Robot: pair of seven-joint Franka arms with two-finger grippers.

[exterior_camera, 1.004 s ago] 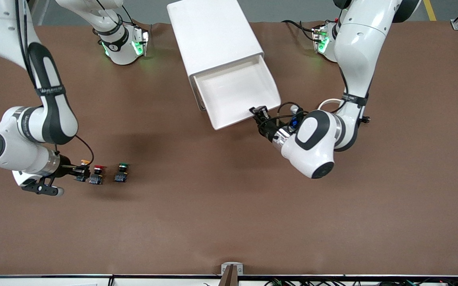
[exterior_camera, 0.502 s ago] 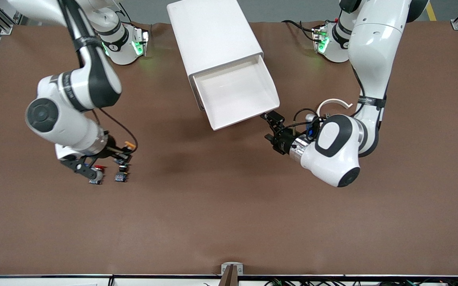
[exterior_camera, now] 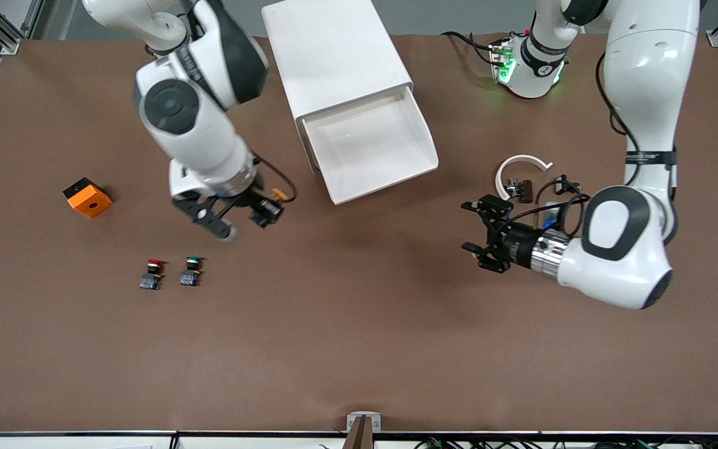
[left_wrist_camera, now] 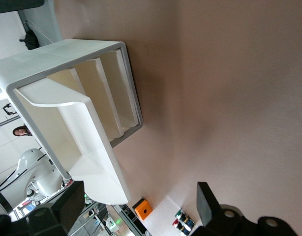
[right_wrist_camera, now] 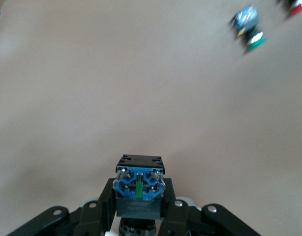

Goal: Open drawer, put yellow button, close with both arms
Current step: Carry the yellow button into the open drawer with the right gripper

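Observation:
The drawer is pulled out of the white cabinet; its tray looks empty and also shows in the left wrist view. My right gripper is shut on the yellow button and holds it above the table beside the drawer's front corner. In the right wrist view the button's blue base sits between the fingers of the right gripper. My left gripper is open and empty, over bare table toward the left arm's end, clear of the drawer. In the left wrist view the left gripper is spread wide.
A red-capped button and a green-capped button stand side by side on the table. An orange box lies toward the right arm's end. A white ring piece and a small dark part lie near the left arm.
My right gripper lifted the yellow button from the row and carried it toward the drawer. My left gripper let go of the drawer front and drew away from it. The orange box came into sight.

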